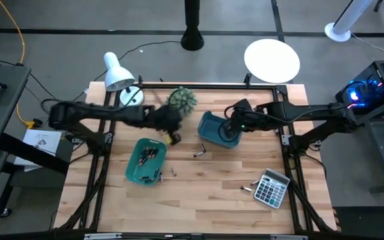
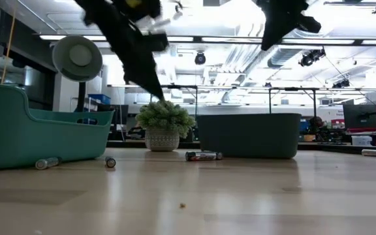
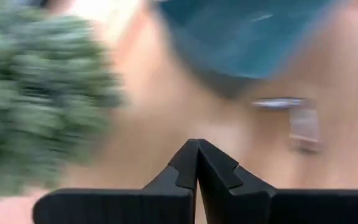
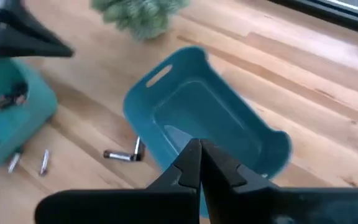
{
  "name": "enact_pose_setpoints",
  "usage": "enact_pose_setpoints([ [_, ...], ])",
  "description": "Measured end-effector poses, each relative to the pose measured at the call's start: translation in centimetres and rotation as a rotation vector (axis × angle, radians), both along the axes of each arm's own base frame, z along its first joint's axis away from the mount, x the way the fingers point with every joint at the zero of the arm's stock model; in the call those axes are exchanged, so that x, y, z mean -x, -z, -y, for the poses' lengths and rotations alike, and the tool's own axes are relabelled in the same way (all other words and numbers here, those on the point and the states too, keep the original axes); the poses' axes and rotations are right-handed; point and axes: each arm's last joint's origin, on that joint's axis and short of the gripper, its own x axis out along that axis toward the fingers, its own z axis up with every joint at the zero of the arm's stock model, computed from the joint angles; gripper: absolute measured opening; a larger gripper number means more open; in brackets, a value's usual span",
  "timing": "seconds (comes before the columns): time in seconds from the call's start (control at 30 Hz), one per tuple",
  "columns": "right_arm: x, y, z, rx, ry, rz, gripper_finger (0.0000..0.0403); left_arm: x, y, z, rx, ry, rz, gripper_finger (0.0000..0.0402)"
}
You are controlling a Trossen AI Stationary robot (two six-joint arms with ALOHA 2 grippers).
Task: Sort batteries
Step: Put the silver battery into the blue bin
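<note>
High view: left claw [image 1: 173, 138] pinched shut, empty, between plant [image 1: 182, 100] and left tray [image 1: 146, 161] | right claw [image 4: 199, 148] shut over blue tray [image 4: 210, 134] | batteries [image 1: 199, 153] loose on tabletop [image 1: 205, 193] | step: between picks, judged | next: open, descend on one.

In the left wrist view we see the plant [image 3: 39, 99] and the teal tray [image 3: 241, 37] only as smears, both cut by the frame's edge. In the low view, the near tray [image 2: 18, 134] hides its contents. The loose batteries [image 1: 201, 152] look too small for us to tell their type.
</note>
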Motion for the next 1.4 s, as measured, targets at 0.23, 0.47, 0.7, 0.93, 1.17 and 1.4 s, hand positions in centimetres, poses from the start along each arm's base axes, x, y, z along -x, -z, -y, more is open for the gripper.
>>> enact_pose_setpoints([
  [0.23, -0.5, 0.2, 0.1, 0.036, -0.067, -0.022, 0.0000, 3.5, 0.2, 7.1, 0.194, 0.233, 0.128, 0.0002],
  [0.47, -0.4, 0.2, 0.8, 0.060, -0.089, -0.057, 0.0000, -0.5, -0.4, 9.6, -0.036, 0.466, 0.079, 0.0067],
  [0.7, 0.1, 0.5, 1.1, 0.049, -0.111, -0.126, 0.0000, -7.7, 0.9, 7.6, -0.112, 0.519, -0.065, 0.0163],
  [0.93, 1.0, 0.8, 1.1, 0.063, -0.095, -0.224, 0.0000, -10.5, 5.1, 7.5, 0.037, 0.374, -0.163, 0.0206],
  [1.17, 1.1, 0.8, 1.1, 0.069, -0.088, -0.230, 0.0000, -11.2, 9.4, 7.4, 0.092, 0.177, -0.232, 0.0205],
  [1.4, 1.1, 0.8, 1.1, 0.072, -0.096, -0.233, 0.0000, -11.0, 11.2, 7.7, 0.127, 0.113, -0.303, 0.0143],
])
